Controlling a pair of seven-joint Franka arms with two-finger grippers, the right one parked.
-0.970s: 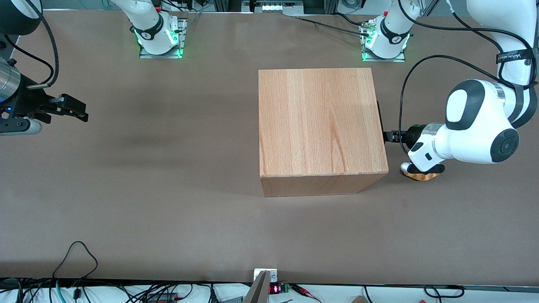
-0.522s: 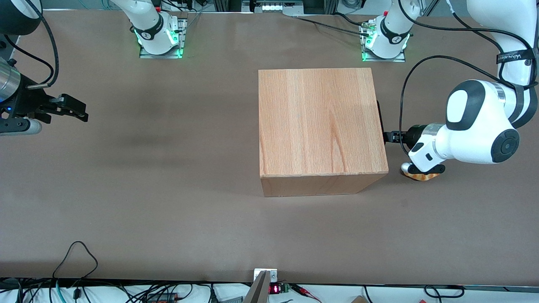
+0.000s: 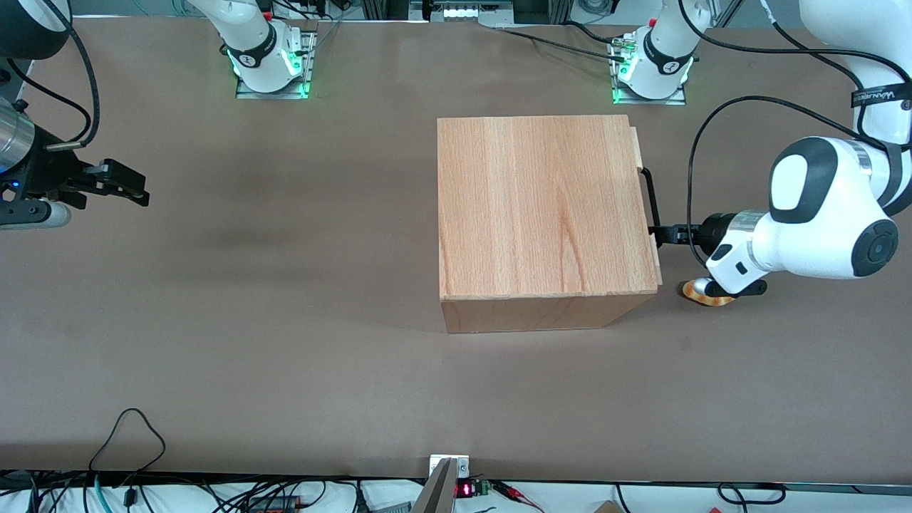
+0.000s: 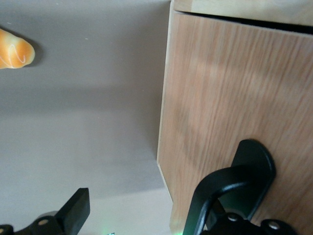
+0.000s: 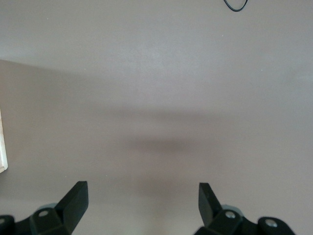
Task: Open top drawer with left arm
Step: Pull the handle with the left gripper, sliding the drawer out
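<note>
Where big light-wood box [image 3: 545, 206] faced working arm, shallow top drawer [image 3: 645, 206] stood slightly out. Black pincer [image 3: 664, 234] of glossy white left arm [image 3: 819, 214] at slim black bar handle [image 3: 650, 203]; grip undeterminable.

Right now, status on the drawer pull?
End effector at the bar handle. Top drawer out a sliver. Orange object on table under the wrist.

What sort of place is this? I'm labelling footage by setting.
Likely a robotics lab: the glossy white left arm, its black gripper at the top drawer's slim black handle, bolted arm bases, a brown worktable.
</note>
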